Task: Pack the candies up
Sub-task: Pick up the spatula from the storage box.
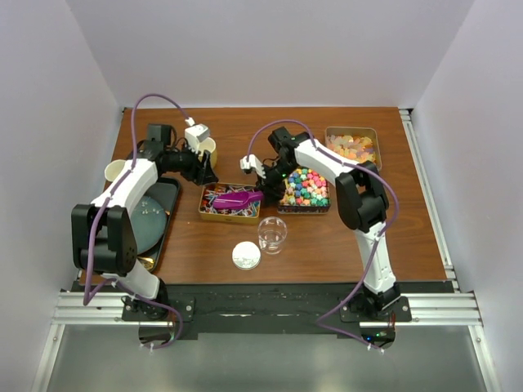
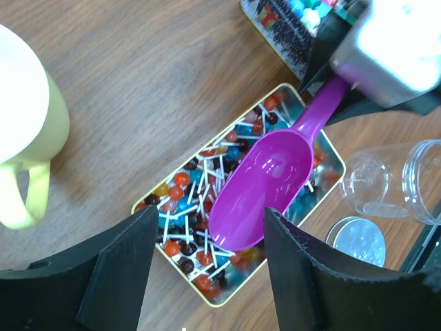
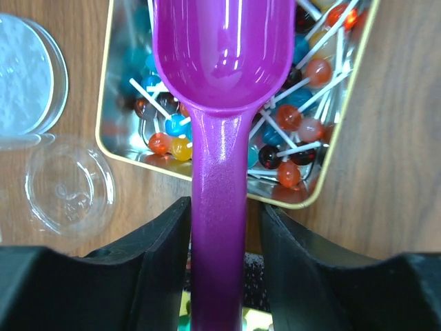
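The brown table [image 1: 327,253] filled the middle of the top view, with both arms reaching up-frame from its lower edge. At centre left, a dark tray [image 1: 173,196] lay beside the left arm [image 1: 131,188].

The candies sat in three tins. The red and blue candies on white sticks [image 2: 189,200] were in the centre tin [image 1: 229,219]. The multicoloured balls [image 1: 306,188] lay in a tin just right of it. The orange-pink pieces [image 1: 353,147] were in a tin at the upper right.

The left gripper [image 2: 207,234] hung above the centre tin with its fingers wide apart and nothing between them. The right gripper [image 3: 224,207] had a finger on each side of the handle of the purple scoop [image 2: 262,186]. Whether it actually clamped the handle could not be told. The scoop's bowl lay over the stick candies.

Below the tins stood a clear jar [image 1: 272,234], with its lid [image 1: 246,256] flat just to the lower left. A pale yellow cup [image 2: 27,138] stood at the left of the left wrist view.
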Action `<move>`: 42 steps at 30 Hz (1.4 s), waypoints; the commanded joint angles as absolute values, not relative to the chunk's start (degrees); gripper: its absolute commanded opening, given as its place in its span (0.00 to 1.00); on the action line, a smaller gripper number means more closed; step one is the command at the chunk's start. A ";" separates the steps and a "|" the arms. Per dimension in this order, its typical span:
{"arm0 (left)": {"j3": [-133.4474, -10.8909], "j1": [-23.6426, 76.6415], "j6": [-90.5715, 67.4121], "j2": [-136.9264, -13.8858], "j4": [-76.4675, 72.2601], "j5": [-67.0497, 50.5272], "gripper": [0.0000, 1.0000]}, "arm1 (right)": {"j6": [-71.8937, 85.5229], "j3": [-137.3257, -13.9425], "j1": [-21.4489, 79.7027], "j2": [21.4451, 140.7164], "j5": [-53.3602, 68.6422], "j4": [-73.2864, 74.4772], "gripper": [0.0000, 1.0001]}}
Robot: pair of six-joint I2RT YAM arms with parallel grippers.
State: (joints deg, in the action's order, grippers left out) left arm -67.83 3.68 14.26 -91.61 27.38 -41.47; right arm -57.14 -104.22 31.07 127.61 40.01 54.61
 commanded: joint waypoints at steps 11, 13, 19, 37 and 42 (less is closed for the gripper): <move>-64.34 2.02 14.50 -87.54 25.40 -39.90 0.67 | -53.70 -101.60 32.52 121.73 39.55 50.89 0.44; -64.16 1.85 14.41 -87.45 25.40 -39.64 0.67 | -52.92 -100.64 32.87 121.64 39.29 50.02 0.44; -63.20 1.06 13.19 -86.93 25.14 -37.18 0.68 | -49.84 -98.88 33.05 121.12 39.46 46.76 0.33; -57.04 -3.87 3.43 -86.30 22.06 -24.42 0.00 | -62.39 -123.48 33.22 119.35 25.33 72.23 0.00; -55.38 -3.60 1.67 -87.80 20.74 -26.98 0.00 | -66.87 -128.31 34.27 120.32 15.67 78.48 0.00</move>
